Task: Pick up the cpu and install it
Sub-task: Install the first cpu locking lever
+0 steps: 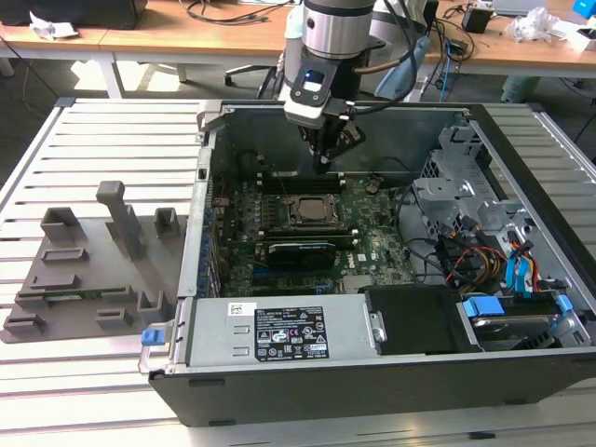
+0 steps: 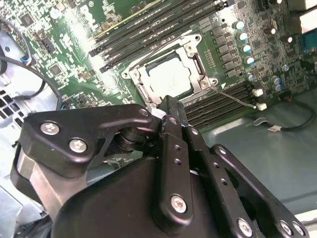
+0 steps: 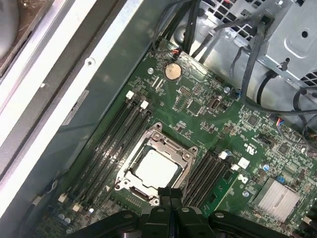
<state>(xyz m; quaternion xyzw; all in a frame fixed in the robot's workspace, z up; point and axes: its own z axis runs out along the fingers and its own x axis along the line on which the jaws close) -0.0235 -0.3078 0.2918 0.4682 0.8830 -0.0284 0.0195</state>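
A pale metal surface of long parallel slats spreads across the exterior view, catching bright, even light. Behind it runs a row of wooden desks on white legs, strewn with black cables and crumpled white paper. The floor beneath them is dark grey.

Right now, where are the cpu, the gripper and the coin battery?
cpu (image 3: 156, 168): first wrist view, centre of silvery top.
gripper (image 3: 170, 192): first wrist view, between its fingertips.
coin battery (image 3: 171, 71): first wrist view, centre of face.
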